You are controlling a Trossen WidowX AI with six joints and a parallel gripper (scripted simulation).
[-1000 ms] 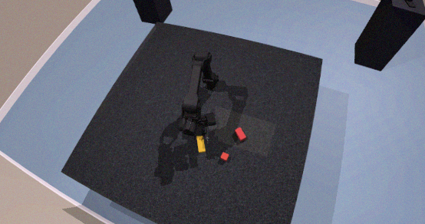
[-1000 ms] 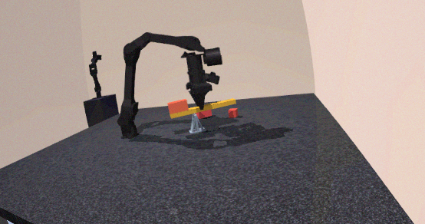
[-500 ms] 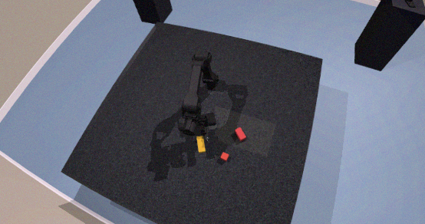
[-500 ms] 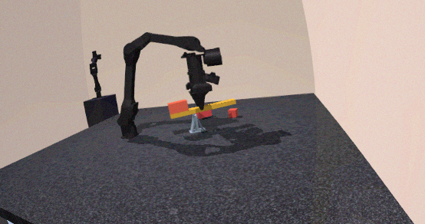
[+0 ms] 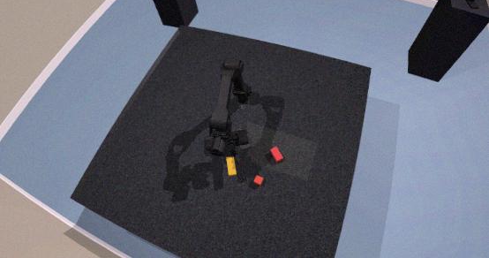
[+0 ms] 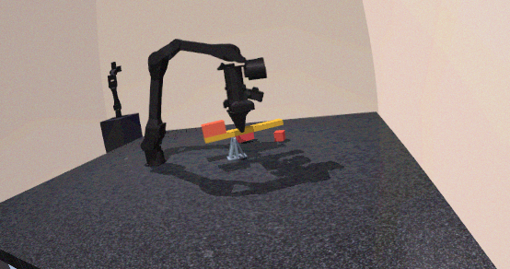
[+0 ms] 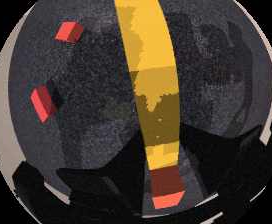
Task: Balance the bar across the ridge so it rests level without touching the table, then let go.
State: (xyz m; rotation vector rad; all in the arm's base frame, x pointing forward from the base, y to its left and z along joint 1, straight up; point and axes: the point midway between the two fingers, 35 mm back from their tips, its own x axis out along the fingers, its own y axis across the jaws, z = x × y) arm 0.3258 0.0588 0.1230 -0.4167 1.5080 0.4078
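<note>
A yellow bar [image 5: 230,165] [image 6: 262,126] [image 7: 149,76] has a red-orange block fixed on one end. My gripper [image 5: 222,149] [image 6: 240,125] [image 7: 160,129] points straight down and is shut on the bar near its middle, closer to the weighted end. The bar sits right over the top of the small grey ridge [image 6: 236,150], clear of the table, with the weighted end a little lower. I cannot tell whether the bar touches the ridge. In the top view and the wrist view the ridge is hidden.
Two loose red blocks [image 5: 276,154] [image 5: 258,180] [image 6: 279,135] [image 6: 247,137] [image 7: 70,30] [image 7: 43,102] lie on the dark mat [image 5: 132,159] [image 6: 322,203] beside the bar. Black pedestals with small robot arms on them stand off the mat at the back corners.
</note>
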